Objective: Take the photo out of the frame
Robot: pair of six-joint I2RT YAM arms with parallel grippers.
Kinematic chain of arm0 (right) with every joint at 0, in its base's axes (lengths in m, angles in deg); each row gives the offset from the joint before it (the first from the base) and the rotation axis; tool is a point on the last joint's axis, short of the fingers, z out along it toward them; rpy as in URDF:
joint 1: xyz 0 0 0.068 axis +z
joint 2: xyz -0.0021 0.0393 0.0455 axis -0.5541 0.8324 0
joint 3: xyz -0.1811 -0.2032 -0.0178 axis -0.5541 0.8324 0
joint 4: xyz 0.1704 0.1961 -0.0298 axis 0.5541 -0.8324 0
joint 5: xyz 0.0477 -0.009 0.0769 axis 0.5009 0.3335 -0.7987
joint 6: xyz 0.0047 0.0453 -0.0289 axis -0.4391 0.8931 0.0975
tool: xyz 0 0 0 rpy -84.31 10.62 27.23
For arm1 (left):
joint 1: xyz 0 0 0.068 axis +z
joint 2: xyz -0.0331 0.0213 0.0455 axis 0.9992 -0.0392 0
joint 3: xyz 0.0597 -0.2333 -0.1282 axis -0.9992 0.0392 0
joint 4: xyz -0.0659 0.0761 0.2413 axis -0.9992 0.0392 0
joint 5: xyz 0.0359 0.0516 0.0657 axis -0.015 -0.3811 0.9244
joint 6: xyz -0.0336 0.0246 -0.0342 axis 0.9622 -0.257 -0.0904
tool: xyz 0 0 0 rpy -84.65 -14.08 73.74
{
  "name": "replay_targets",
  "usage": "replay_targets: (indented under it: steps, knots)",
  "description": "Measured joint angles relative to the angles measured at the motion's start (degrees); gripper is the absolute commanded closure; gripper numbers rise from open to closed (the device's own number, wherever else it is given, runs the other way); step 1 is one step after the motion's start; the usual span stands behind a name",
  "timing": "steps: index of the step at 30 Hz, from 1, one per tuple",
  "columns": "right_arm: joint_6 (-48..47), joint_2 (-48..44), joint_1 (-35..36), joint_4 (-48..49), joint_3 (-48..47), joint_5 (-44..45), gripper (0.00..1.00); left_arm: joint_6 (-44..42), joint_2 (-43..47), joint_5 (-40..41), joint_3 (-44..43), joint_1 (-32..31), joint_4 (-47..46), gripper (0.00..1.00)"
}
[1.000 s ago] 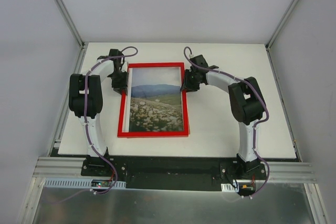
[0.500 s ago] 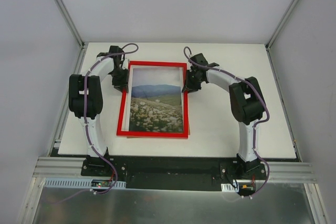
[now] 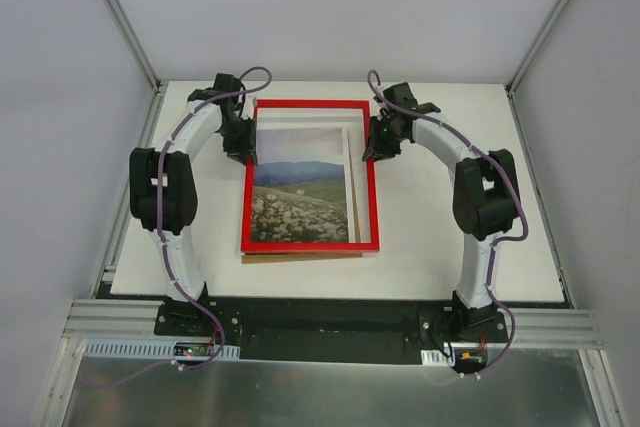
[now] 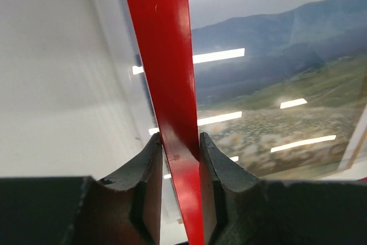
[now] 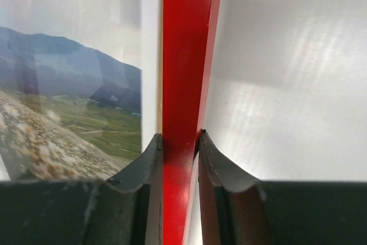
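Both grippers hold the red frame (image 3: 310,104) by its side rails, and it appears raised off the table. My left gripper (image 3: 245,139) is shut on the left rail (image 4: 166,84), with a finger (image 4: 221,170) pressed against each face. My right gripper (image 3: 376,143) is shut on the right rail (image 5: 183,55) in the same way. The photo (image 3: 300,197), a landscape of hills and a flowery meadow, lies below and shows through the clear pane. It sits toward the frame's left side, on the brown backing board (image 3: 300,257), whose near edge sticks out past the frame's bottom rail.
The white table (image 3: 440,227) has bare surface on both sides of the frame. Grey enclosure walls with metal posts (image 3: 130,37) stand close on the left, right and back. The arm bases sit on the black rail (image 3: 320,322) at the near edge.
The frame has shifted away from me and a little right with both grippers, but is still over the photo. The photo and backing board stayed on the table. The right gripper closed tighter on its rail.
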Motion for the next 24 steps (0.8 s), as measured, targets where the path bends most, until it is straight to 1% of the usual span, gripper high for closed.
replay_targets:
  steps: [4, 8, 12, 19, 24]
  knots:
    - [-4.4, -1.4, -4.7, -2.7, 0.0, -1.0, 0.99, 1.8, -0.2, -1.3, -2.9, -4.1, 0.2, 1.0]
    - [-8.4, -3.4, -10.4, -4.3, 1.5, -1.4, 0.99, 3.7, -3.2, -3.0, -9.2, -9.3, 0.0, 1.0]
    - [-13.0, -5.7, -17.4, -6.1, 4.1, -2.0, 0.99, 5.6, -8.7, -5.4, -15.7, -14.1, -0.5, 1.0]
    - [-21.3, -5.9, -29.6, -9.9, 4.5, -2.7, 0.99, 9.2, -20.6, -9.3, -27.6, -21.9, -1.7, 1.0]
    - [-26.0, -5.6, -35.6, -12.0, 4.5, -2.8, 0.99, 11.5, -26.5, -11.2, -34.6, -25.6, -2.3, 1.0]
